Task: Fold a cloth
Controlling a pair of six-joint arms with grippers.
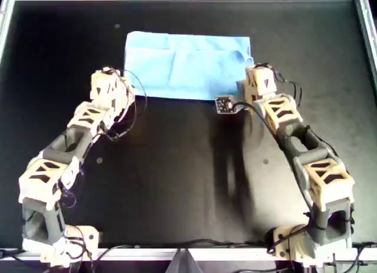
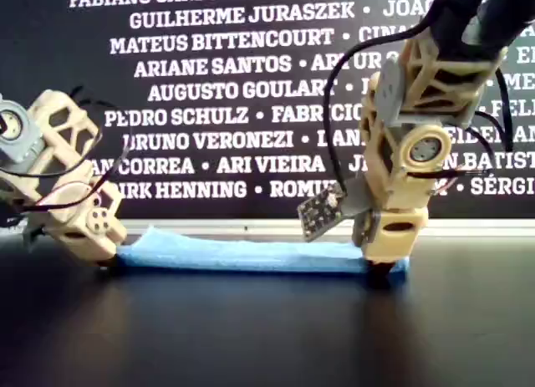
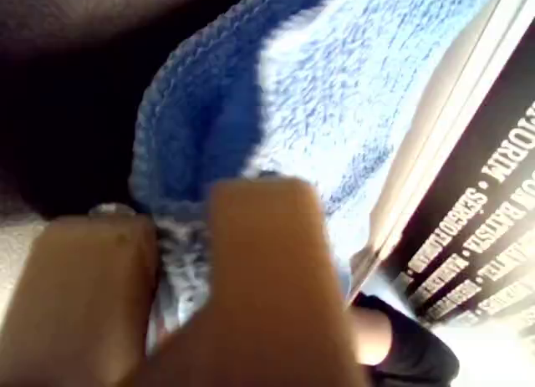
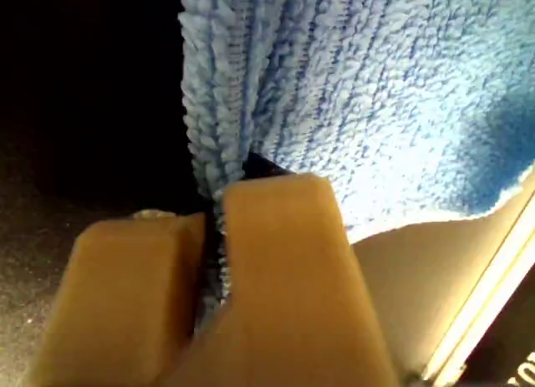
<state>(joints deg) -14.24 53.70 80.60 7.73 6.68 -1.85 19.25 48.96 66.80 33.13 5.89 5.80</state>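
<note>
A light sky-blue cloth of thin soft fabric [image 1: 187,65] lay folded into a flat rectangle toward the far edge of the matte black surface [image 1: 177,178], which was bordered by a pale metal rim. The tan left gripper [image 3: 180,262] pinched one near corner of it, the tan right gripper [image 4: 213,245] the other. Behind stood a black wall printed with white names [image 2: 226,94].

cloth [image 1: 187,65] flat on table [image 1: 177,178] toward overhead view's top, left gripper [image 1: 125,91] at its lower-left corner, right gripper [image 1: 243,94] at lower-right
</note>
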